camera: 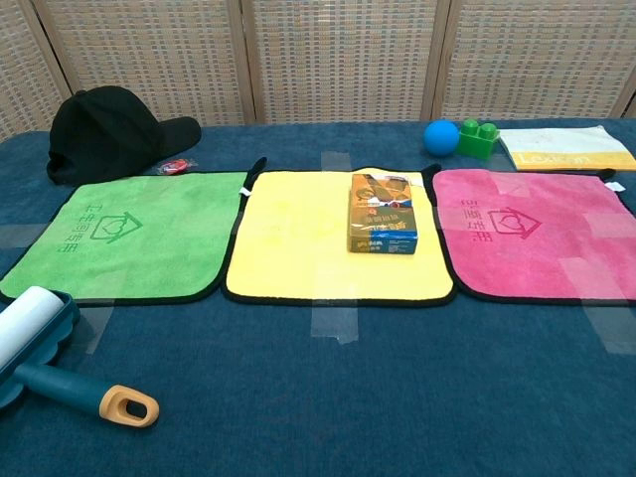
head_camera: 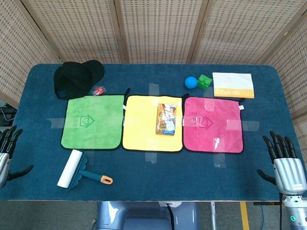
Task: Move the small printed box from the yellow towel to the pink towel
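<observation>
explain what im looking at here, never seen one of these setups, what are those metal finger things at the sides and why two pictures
Those are a robot's two mechanical hands, one on each arm. The left hand and right hand hover at the table's edges, fingers spread, holding nothing.

Both pictures show the same moment. The head view looks down from above; the chest view looks across from lower down and shows no hands.

On the blue table three towels lie in a row: green towel, yellow towel, pink towel. The small printed box lies on the yellow towel, toward its pink-side edge. The job is to move it onto the pink one, and that has not begun.

Also there: a black cap, a lint roller, a blue ball, a green block and a white and yellow booklet.
</observation>
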`<control>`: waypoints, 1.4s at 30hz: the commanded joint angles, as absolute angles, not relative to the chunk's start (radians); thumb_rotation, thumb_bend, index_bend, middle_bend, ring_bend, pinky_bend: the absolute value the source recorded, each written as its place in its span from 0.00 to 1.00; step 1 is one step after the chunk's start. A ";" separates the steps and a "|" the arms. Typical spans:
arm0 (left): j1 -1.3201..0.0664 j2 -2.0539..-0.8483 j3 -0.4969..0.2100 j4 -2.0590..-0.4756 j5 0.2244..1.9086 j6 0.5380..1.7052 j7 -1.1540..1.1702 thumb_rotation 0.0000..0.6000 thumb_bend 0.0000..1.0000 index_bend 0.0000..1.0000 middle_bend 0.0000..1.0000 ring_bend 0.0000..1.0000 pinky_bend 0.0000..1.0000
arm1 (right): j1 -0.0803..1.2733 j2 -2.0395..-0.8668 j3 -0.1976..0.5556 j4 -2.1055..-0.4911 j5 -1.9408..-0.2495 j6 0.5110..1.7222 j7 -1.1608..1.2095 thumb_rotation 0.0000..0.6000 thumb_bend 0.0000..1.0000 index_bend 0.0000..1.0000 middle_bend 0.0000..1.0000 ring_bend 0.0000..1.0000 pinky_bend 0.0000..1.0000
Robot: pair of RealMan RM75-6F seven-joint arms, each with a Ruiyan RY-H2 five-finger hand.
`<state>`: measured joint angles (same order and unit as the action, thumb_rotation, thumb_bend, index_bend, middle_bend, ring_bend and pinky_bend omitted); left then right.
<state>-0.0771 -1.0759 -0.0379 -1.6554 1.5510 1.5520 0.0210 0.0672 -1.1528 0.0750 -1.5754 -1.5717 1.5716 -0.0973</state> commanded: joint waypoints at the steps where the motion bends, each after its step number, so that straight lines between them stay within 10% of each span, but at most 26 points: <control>1: -0.076 -1.077 -0.037 -1.654 1.550 1.551 0.019 1.00 0.00 0.00 0.00 0.00 0.00 | 0.069 -1.154 0.074 -1.575 -1.570 1.566 -0.096 1.00 0.00 0.00 0.00 0.00 0.00; 5: -0.075 -1.076 -0.037 -1.654 1.556 1.555 0.013 1.00 0.00 0.00 0.00 0.00 0.00 | 0.082 -1.152 0.072 -1.572 -1.578 1.547 -0.098 1.00 0.05 0.00 0.00 0.00 0.00; 12: -0.083 -1.081 -0.047 -1.651 1.552 1.551 0.008 1.00 0.00 0.00 0.00 0.00 0.00 | 0.228 -1.093 0.120 -1.616 -1.620 1.389 -0.166 1.00 0.74 0.02 0.01 0.00 0.00; 18: -0.094 -1.089 -0.049 -1.647 1.542 1.527 0.023 1.00 0.00 0.00 0.00 0.00 0.00 | 0.455 -1.064 0.216 -1.684 -1.577 1.115 -0.212 1.00 0.99 0.16 0.13 0.05 0.05; 28: -0.119 -1.121 -0.072 -1.610 1.481 1.476 0.050 1.00 0.00 0.00 0.00 0.00 0.00 | 0.834 -1.258 0.332 -1.603 -1.289 0.673 -0.289 1.00 1.00 0.22 0.15 0.08 0.09; 42: -0.148 -1.163 -0.085 -1.554 1.419 1.412 0.071 1.00 0.00 0.00 0.00 0.00 0.00 | 1.157 -1.766 0.261 -1.073 -0.994 0.522 -0.484 1.00 1.00 0.23 0.20 0.15 0.11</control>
<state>-0.1463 -1.1614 -0.0851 -1.5570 1.4212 1.4150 0.0727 1.0885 -1.6708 0.2851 -1.1788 -1.0723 0.5583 -0.4381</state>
